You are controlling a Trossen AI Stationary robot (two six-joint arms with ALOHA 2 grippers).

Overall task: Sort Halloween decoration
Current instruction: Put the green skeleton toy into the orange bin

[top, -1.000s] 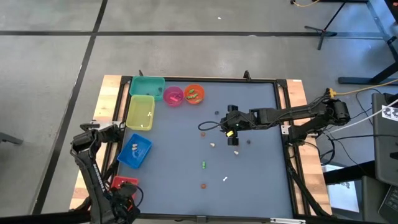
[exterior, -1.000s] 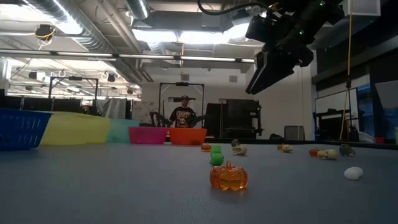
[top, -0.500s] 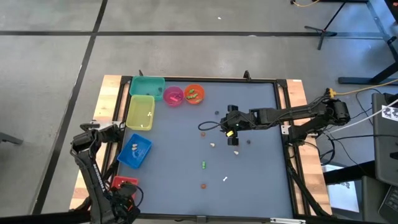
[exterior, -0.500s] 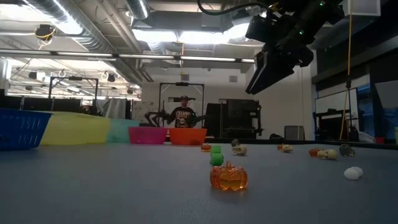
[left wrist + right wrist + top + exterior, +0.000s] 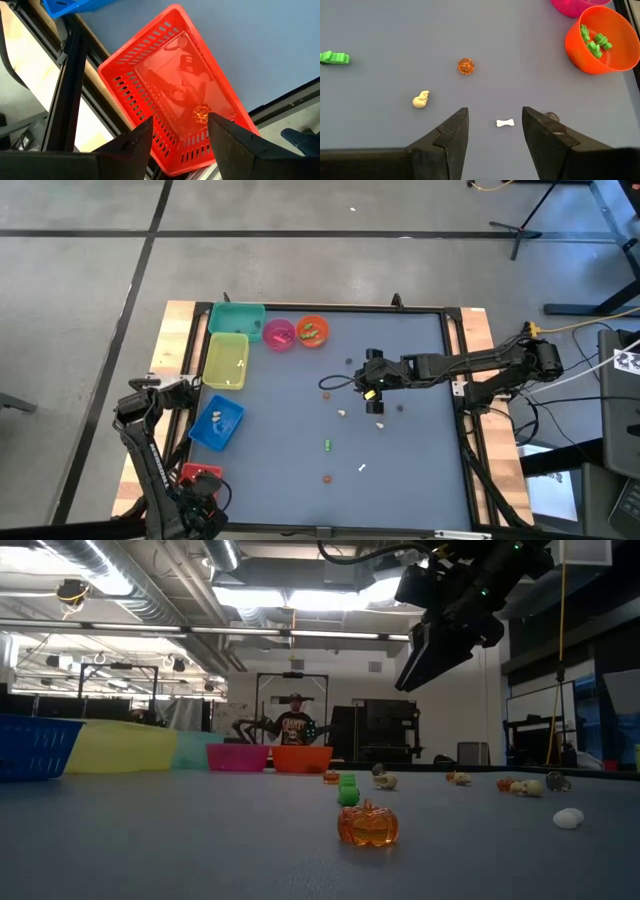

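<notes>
Nothing changed over last second: no trinket moved. Right gripper (image 5: 492,127) hovers mid-table, fingers spread, empty, above white bone (image 5: 505,122). Left gripper (image 5: 177,135) parked over red bin (image 5: 150,75), spread. Trinkets scattered mid-table; sorting stalled, bone likely next.

Both arms are dark and jointed. The right gripper (image 5: 493,135) has two broad, matte black fingers; a small yellow mark sits near its wrist, above the grey table (image 5: 420,460).
</notes>
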